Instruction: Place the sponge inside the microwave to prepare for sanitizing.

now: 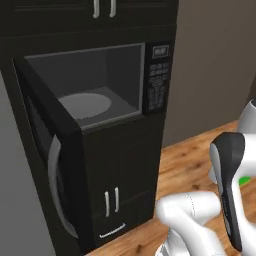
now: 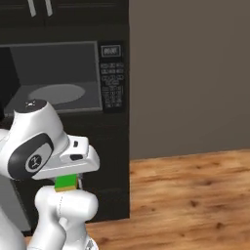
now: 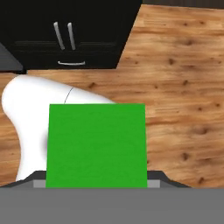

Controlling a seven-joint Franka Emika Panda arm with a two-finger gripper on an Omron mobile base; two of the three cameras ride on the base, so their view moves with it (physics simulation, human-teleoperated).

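The black microwave (image 1: pixel 157 80) is built into a dark cabinet column, and its door (image 1: pixel 50 150) hangs open toward the left. Inside it, the grey interior holds a round pale turntable (image 1: pixel 85 105). From the other side I see the microwave (image 2: pixel 112 83) with its keypad at the right and the turntable (image 2: pixel 56 93). My gripper (image 3: pixel 96 183) is shut on the green sponge (image 3: pixel 96 146), a flat square that covers the fingertips. The sponge (image 2: pixel 66 182) hangs under the hand, low and in front of the cabinet, well below the microwave opening. A sliver of the sponge (image 1: pixel 245 181) shows behind the arm.
Below the microwave is a dark cabinet (image 1: pixel 111 200) with two upright handles, also in the hand view (image 3: pixel 65 35). The open door juts out into the room at the left. Wood floor (image 2: pixel 195 195) stretches to the right under a plain wall (image 2: pixel 195 73).
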